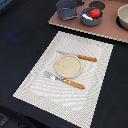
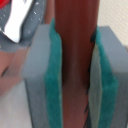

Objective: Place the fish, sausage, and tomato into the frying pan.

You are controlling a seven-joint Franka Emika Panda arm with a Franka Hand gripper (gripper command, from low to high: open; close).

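Placemat (image 1: 35,82) on dark table (image 1: 20,35)

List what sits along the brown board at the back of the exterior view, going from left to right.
dark pot → frying pan → pale bowl at the exterior view's right edge.

One plate (image 1: 67,66), two utensils (image 1: 75,56)

Exterior view dim and coarse; the dark table (image 1: 20,45) is nearly black, the placemat (image 1: 60,90) evenly lit, shadows faint. Wrist view heavily blurred throughout; white glare is seen in one corner.
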